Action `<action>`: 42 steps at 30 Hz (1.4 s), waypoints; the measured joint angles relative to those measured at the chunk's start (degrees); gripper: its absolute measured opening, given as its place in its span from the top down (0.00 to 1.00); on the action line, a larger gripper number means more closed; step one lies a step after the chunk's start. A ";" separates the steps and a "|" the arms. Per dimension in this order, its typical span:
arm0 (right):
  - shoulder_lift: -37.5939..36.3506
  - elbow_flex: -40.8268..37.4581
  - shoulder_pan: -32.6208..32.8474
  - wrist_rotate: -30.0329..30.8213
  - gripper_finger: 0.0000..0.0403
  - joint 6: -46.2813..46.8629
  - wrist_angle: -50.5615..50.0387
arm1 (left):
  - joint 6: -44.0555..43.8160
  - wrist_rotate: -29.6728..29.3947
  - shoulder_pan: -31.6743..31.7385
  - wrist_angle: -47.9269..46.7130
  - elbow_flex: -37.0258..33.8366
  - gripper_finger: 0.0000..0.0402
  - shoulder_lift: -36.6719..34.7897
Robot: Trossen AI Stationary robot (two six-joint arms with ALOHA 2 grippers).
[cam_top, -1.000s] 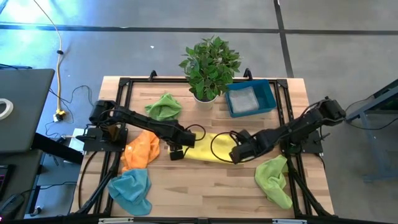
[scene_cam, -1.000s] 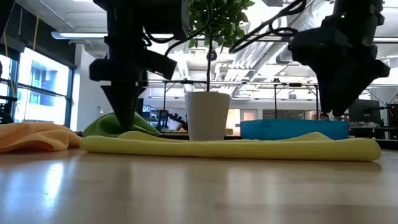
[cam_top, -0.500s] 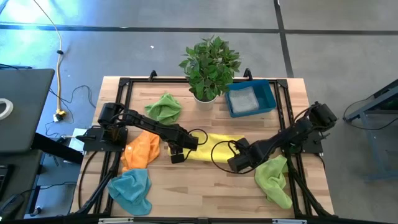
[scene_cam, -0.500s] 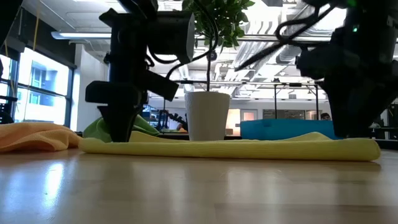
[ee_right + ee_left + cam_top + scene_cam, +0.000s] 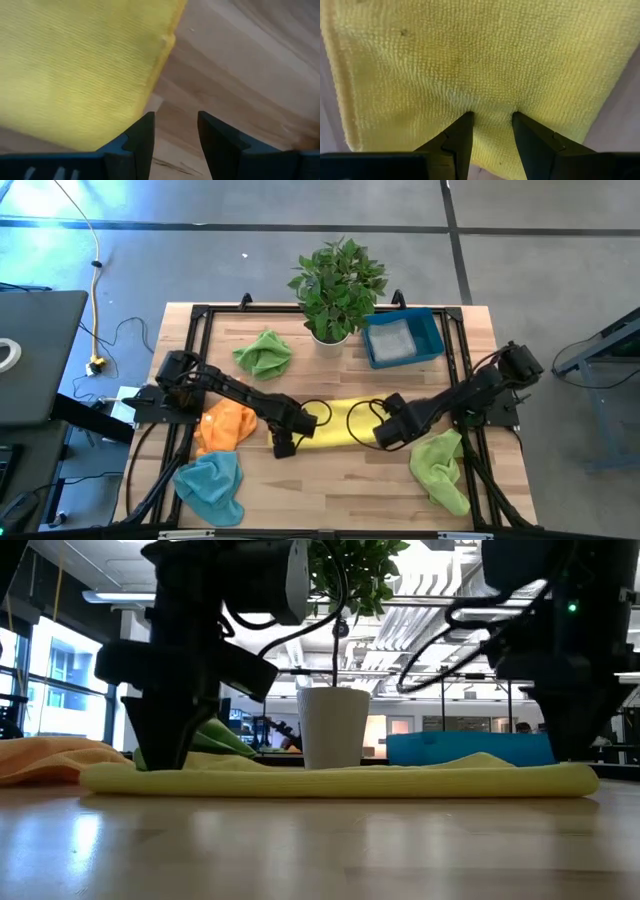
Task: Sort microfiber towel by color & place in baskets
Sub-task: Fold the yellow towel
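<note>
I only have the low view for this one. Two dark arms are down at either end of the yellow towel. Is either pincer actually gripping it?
Observer: Not the left one. Its wrist view shows the left pincer open, fingertips apart and resting on the yellow towel.
Operator: And the right?
Observer: The right pincer is open too, mostly over the bare table just off the towel's corner.
Operator: Anything in the blue basket? I see only its side.
Observer: From above, the basket holds one pale grey-white towel.
</note>
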 joint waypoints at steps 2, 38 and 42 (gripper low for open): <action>-1.08 0.00 -0.20 1.29 0.65 -0.82 1.40 | -0.58 -0.71 -0.01 -0.43 0.87 0.67 -0.22; -11.89 -22.66 -2.81 4.72 0.65 -0.45 37.10 | -0.57 -4.48 0.04 -3.19 2.82 0.67 -4.95; -12.20 -26.50 -3.18 5.28 0.65 0.07 44.94 | -0.58 -4.48 0.04 -3.06 2.82 0.67 -4.93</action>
